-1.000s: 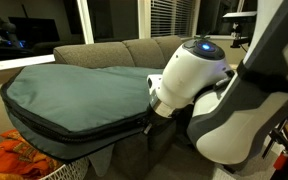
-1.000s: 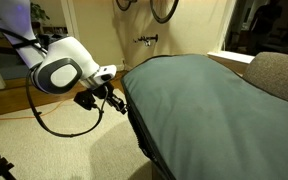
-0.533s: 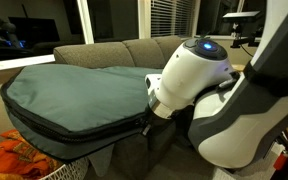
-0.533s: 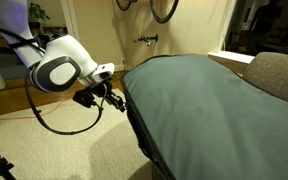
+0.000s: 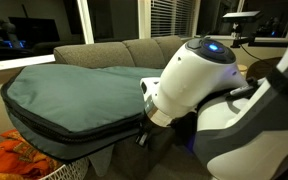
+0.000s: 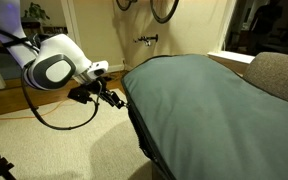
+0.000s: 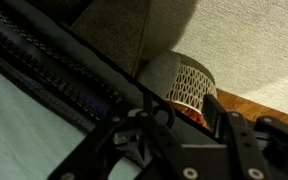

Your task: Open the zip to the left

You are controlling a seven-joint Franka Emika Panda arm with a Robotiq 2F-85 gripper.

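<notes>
Zip point(image 5: 94, 133) progress, judged roughly: not much can be called done yet. It is seen as a dark line running round the rim of the big teal-grey padded bag point(image 5: 74, 95), which is laid across a grey sofa point(image 5: 114, 52). In an exterior view the zip point(image 6: 136, 125) is followed down the near edge of the bag, and no clear gap is made out along it, so most of the pull to the left is probably left to do.

The gripper point(image 6: 108, 98) is parked right at the bag's corner, just beside the rim. The fingers are spread, not pinched on anything. They are dark against dark fabric, and from the sofa side they're blocked by the robot's own white wrist.

Stuff that's hard to make out:
- the zip pull isn't picked out in any view
- contact between gripper and bag can't be confirmed
- in the wrist view only a dark toothed band point(image 7: 64, 80) and black gripper parts are shown, with a white perforated basket point(image 7: 189, 85) below the bag
- the bag's far end is cut off
</notes>
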